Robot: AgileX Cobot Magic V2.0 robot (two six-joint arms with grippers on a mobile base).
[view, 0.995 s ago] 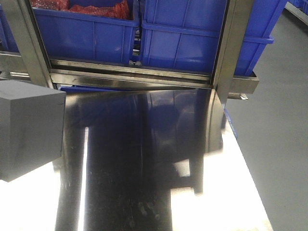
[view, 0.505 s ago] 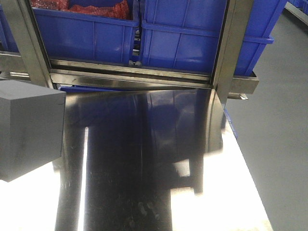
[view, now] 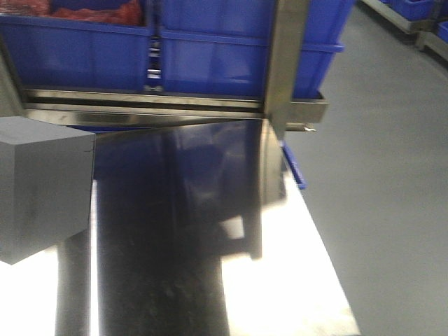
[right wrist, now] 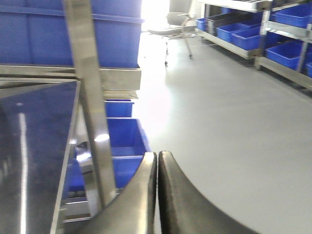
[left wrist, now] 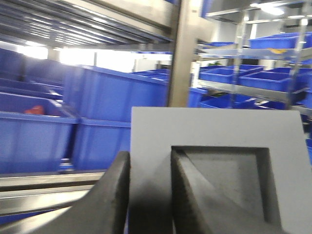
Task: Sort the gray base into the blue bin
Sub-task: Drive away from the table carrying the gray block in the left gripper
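Rack (view: 287, 63) slid left, hand (left wrist: 150, 158) — pinching gray base (left wrist: 214, 129)

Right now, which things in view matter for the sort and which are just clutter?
Job: gray base, clamped in left pincer; blue bins, target one unclear.
Lying about: steel table, rack post, red contents in one bin, right pincer shut and empty.
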